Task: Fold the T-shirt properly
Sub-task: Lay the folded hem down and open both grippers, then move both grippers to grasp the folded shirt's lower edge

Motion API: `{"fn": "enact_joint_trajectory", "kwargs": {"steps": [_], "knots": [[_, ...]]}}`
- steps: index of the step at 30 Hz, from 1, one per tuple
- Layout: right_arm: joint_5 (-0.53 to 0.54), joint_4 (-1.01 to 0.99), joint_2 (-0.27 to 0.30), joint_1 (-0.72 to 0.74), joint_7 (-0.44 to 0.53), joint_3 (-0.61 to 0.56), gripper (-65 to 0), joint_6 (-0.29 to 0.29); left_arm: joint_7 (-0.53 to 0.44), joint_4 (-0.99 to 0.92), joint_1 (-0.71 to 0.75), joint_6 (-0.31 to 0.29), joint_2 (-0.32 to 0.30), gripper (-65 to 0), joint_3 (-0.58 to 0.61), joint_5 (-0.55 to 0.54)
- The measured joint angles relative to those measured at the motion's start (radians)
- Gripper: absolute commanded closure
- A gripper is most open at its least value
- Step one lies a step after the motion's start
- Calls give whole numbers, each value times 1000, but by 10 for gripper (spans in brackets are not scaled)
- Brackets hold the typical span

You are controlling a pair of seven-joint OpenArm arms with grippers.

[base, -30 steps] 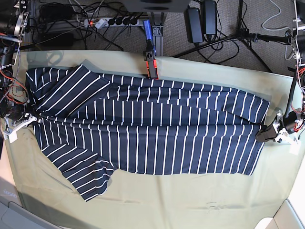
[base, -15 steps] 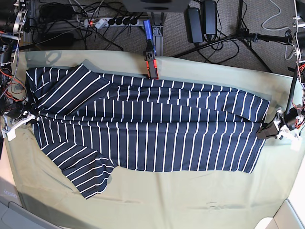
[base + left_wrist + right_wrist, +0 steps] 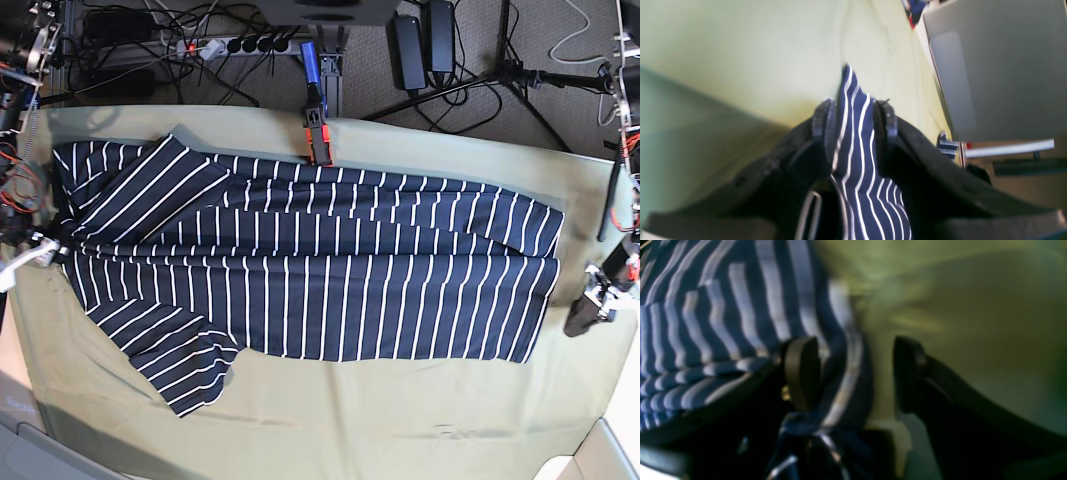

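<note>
Base view: T-shirt (image 3: 300, 275) spread lengthwise across olive table cloth (image 3: 330, 420), one long fold down, sleeve sticking out at 7 o'clock. Left gripper (image 3: 588, 312) at 3 o'clock, jaws parted, nothing between them. Right gripper (image 3: 853, 373) at 9 o'clock, jaws wide. I judge sleeve tuck and cross folds remain.

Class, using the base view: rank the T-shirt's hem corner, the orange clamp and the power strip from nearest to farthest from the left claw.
From the left claw, at the view's right edge:
1. T-shirt hem corner, just beside it.
2. Orange clamp, at the table's far edge, centre.
3. Power strip, on the floor beyond, upper left.
</note>
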Motion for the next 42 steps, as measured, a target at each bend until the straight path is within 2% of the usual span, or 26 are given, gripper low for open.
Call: {"fn": "enact_joint_trajectory", "kwargs": {"steps": [3, 6, 10, 17, 20, 23, 25, 29, 33, 36, 39, 42], "knots": [[5, 10, -5, 3, -3, 32, -358, 0, 12, 0, 0, -2, 21, -219, 0, 1], [3, 12, -5, 2, -4, 39, -358, 0, -2, 0, 0, 0, 5, -219, 0, 1], [3, 12, -5, 2, -2, 39, -358, 0, 26, 14, 0, 0, -6, -219, 0, -1], [7, 12, -2, 0, -3, 45, -358, 0, 160, 25, -2, -1, -2, -219, -42, 1], [8, 12, 3, -6, -3, 50, -357, 0, 237, 25, -3, -1, -2, -219, -76, 2], [28, 12, 7, -8, -8, 51, -357, 1, 361, 39, 0, -1, -2, -219, -96, 5], [38, 12, 6, -8, -13, 51, -357, 0, 400, 72, 3, -2, -2, -219, -98, 6], [40, 13, 6, -8, -14, 51, -357, 1, 372, 223, 31, -2, -14, -219, -98, 36], [38, 13, 6, -2, -16, 51, -357, 1, 275, 357, 21, -3, -14, -219, -98, 228], [37, 13, 4, 27, -16, 51, -357, 1, 250, 374, -14, -3, -3, -220, -98, 306], [39, 13, 3, 73, -20, 51, -357, 1, 225, 375, -37, -3, 6, -220, -74, 341], [39, 13, 1, 128, -18, 51, -358, 2, 182, 375, -35, -3, 8, -222, -24, 441]]}}
